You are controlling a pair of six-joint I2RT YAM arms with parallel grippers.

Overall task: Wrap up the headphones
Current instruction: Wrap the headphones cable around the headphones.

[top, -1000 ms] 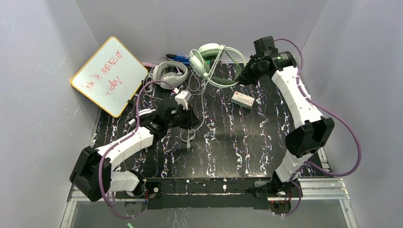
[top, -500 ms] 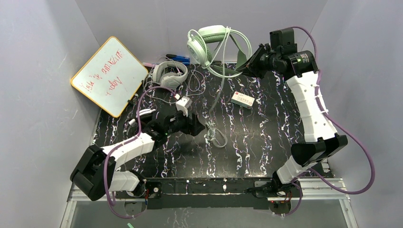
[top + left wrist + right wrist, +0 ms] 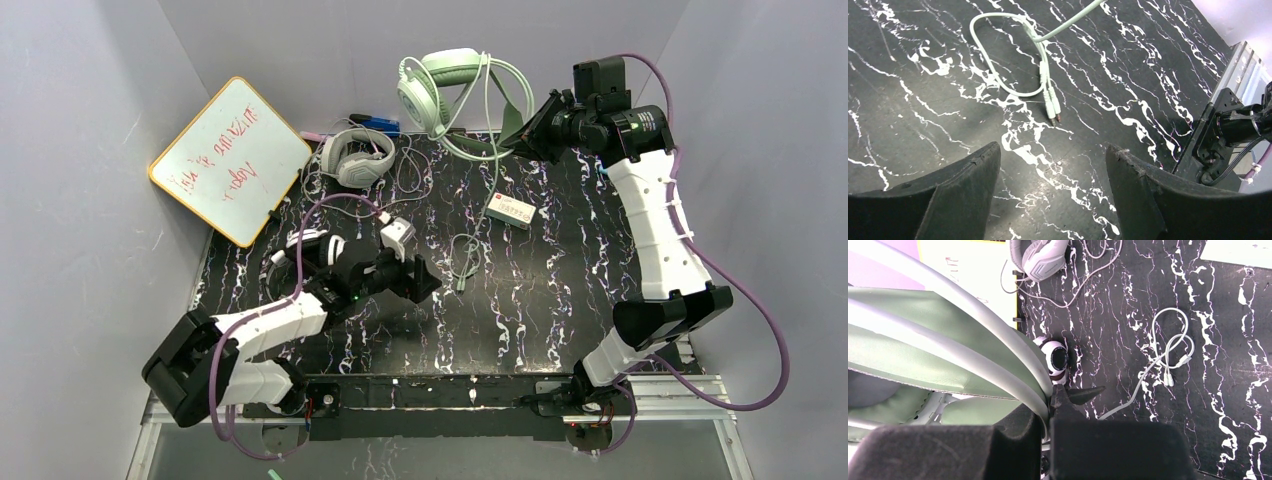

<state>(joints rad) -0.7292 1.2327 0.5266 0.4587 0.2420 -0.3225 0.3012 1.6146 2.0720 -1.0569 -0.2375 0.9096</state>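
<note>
open tabletop point(image 3: 540, 320) front right, cable loop point(image 3: 1046, 92) lying mid-table, small box point(image 3: 512, 211) behind it

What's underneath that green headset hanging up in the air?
Its pale cable hangs down to the marbled table, plugs lying loose. The right wrist view shows a black-and-white earcup below the mint-green headset; the rest of it is covered by the headband.

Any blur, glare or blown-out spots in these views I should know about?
Top external: even soft light, sharp, whiteboard writing visible, no glare. Left wrist: cable plugs crisp, own fingers soft, top-right corner bright. Right wrist: mint-green headset fills the left, too close to be sharp; grey headset beyond is crisp.
</note>
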